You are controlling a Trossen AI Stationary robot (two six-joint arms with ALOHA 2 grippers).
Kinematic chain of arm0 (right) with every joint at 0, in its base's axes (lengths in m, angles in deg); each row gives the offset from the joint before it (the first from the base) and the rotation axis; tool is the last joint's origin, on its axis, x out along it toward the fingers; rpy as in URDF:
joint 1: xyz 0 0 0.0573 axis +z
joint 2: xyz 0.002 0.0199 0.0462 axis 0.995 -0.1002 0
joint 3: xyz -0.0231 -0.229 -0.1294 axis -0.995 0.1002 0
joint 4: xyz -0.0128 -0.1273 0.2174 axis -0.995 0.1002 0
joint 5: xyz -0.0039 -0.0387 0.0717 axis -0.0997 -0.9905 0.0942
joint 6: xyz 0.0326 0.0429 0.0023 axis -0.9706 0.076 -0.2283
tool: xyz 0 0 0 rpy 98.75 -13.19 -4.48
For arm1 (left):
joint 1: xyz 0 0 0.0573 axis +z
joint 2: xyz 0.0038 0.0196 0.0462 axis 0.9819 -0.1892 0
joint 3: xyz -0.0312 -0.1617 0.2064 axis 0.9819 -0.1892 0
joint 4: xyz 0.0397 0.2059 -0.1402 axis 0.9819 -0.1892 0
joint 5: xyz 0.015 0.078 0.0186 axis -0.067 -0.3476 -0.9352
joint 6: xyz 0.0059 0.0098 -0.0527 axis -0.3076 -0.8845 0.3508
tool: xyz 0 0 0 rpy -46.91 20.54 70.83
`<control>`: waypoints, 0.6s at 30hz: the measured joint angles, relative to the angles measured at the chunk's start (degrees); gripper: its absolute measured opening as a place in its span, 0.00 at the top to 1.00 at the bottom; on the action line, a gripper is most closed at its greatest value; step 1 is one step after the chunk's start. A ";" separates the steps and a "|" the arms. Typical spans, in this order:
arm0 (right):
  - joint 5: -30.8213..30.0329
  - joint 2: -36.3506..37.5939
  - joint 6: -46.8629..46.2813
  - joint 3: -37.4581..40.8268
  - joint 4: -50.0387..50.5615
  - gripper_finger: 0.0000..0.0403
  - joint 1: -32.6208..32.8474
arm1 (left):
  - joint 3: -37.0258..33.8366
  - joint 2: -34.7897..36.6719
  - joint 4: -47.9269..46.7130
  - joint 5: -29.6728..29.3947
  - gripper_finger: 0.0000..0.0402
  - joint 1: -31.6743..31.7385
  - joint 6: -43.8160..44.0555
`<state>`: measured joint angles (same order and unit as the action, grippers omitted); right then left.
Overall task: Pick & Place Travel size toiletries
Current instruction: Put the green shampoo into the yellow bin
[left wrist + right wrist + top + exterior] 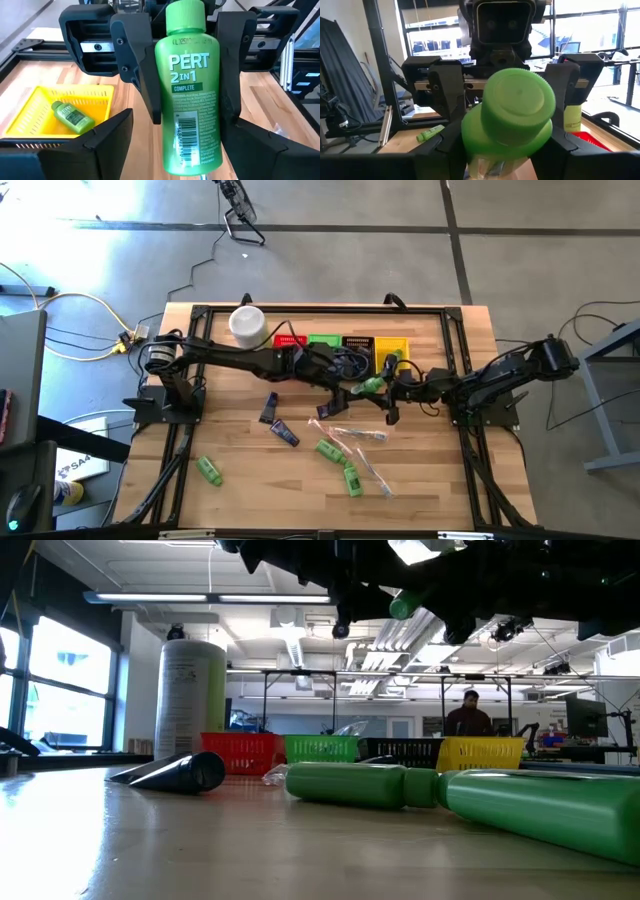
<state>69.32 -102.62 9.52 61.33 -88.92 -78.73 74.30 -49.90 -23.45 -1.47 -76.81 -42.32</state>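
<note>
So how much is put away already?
Done: one small bottle lies in the yellow basket. In hand: the Pert bottle is clamped in the right gripper, up in the air by the baskets, with the left gripper open around it. Left on the table: three green bottles, three dark tubes and the wrapped sticks.

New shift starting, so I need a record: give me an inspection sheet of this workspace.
Surface: wooden table, framed by black rails.
Job's things: green bottle held aloft mid-table; loose bottles, dark tubes and wrapped sticks on the table; small bottle in the yellow basket.
Clutter: white canister; red basket, green basket, black basket along the back.
Hands: right hand shut on green bottle; left hand at its base end.
Cables: yellow cable on the floor.
Surroundings: person beyond the table.
</note>
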 joint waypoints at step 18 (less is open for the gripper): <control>-8.67 0.01 -1.63 0.02 3.51 0.59 0.11 | -17.58 13.75 8.51 -5.86 0.30 0.02 -6.10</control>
<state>60.65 -102.61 7.89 61.35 -85.41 -78.62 56.72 -36.15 -14.94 -7.34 -76.79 -48.42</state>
